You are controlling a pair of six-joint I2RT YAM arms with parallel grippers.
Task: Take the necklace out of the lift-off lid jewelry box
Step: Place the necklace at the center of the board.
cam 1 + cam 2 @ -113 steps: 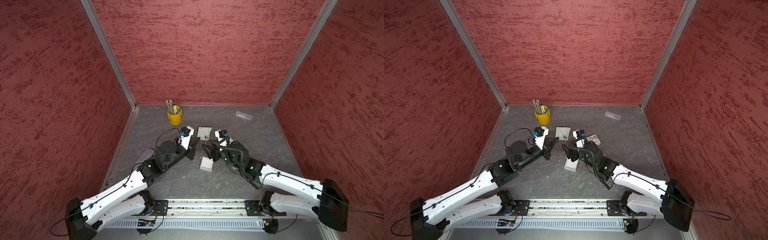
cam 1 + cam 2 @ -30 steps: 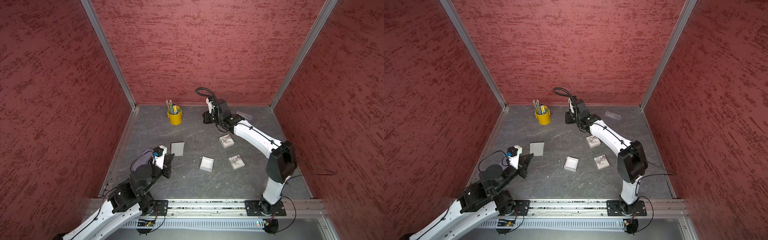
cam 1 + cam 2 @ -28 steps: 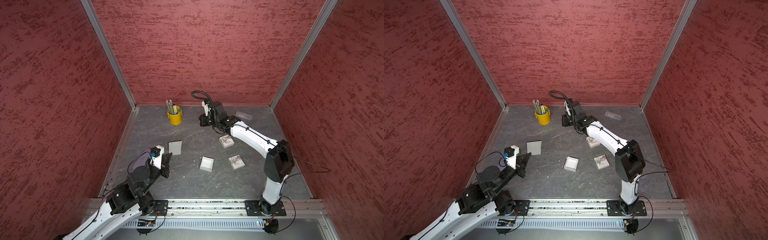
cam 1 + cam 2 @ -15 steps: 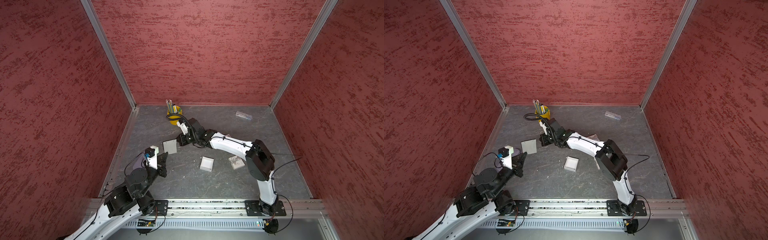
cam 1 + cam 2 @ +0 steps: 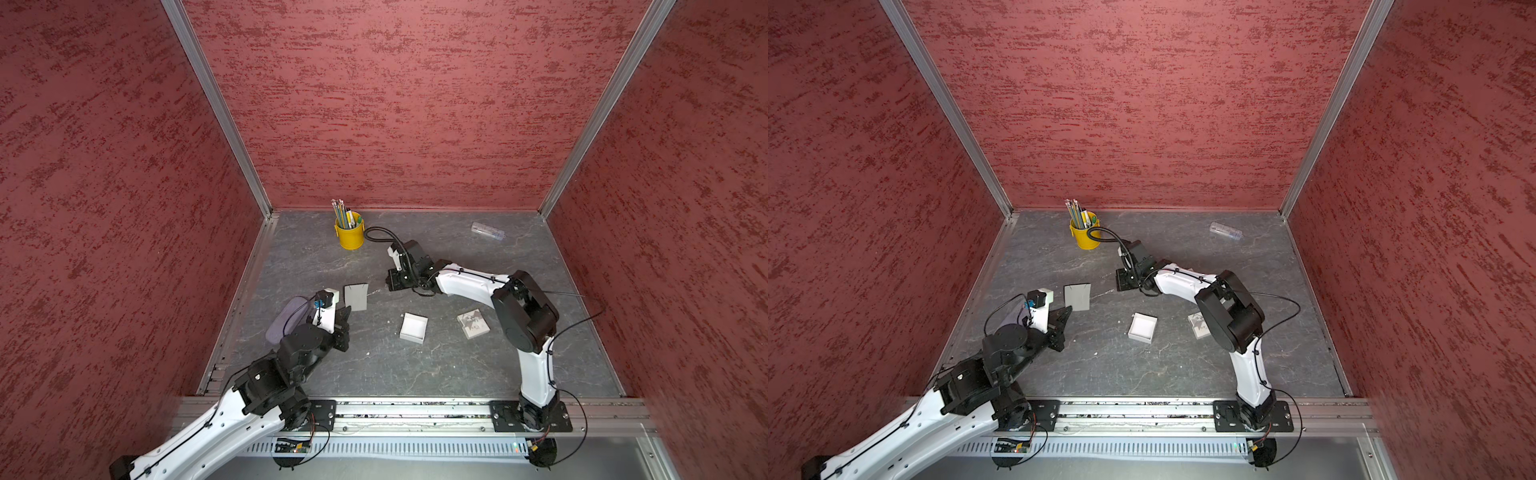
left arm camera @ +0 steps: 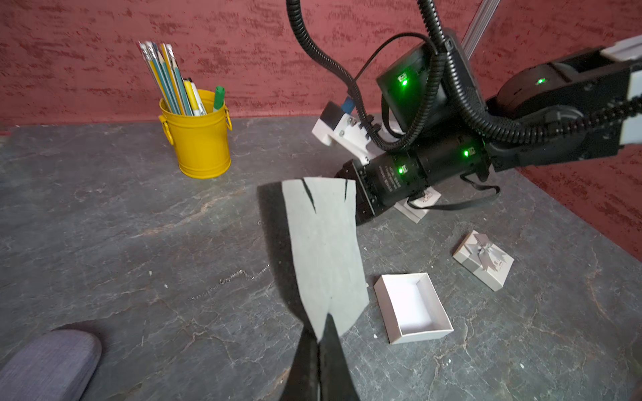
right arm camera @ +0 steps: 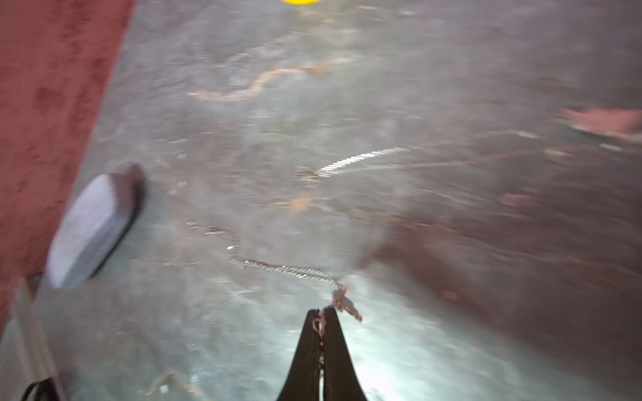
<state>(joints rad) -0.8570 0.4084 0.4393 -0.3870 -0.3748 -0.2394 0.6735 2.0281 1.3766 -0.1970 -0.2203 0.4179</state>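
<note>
My left gripper (image 6: 321,333) is shut on the lower edge of a grey necklace card (image 6: 323,243) and holds it up off the table, as both top views show (image 5: 347,309) (image 5: 1069,308). The card's two slits show no chain. My right gripper (image 7: 321,312) is shut on the end of the thin necklace (image 7: 285,269), whose chain trails over the table. In a top view the right gripper (image 5: 388,286) sits just right of the card (image 5: 356,296). The open white box base (image 5: 413,327) and its bow lid (image 5: 473,324) lie nearer the front.
A yellow pencil cup (image 5: 350,235) stands at the back, with a clear plastic tube (image 5: 488,230) at the back right. A purple pouch (image 5: 286,322) lies under my left arm. A second patterned box piece (image 6: 422,205) lies beneath my right arm. Red walls enclose three sides.
The right gripper swung from the back of the table over to the card, then drew away to the right with the chain. The left gripper kept hold of the card, moving lower and to the left.
</note>
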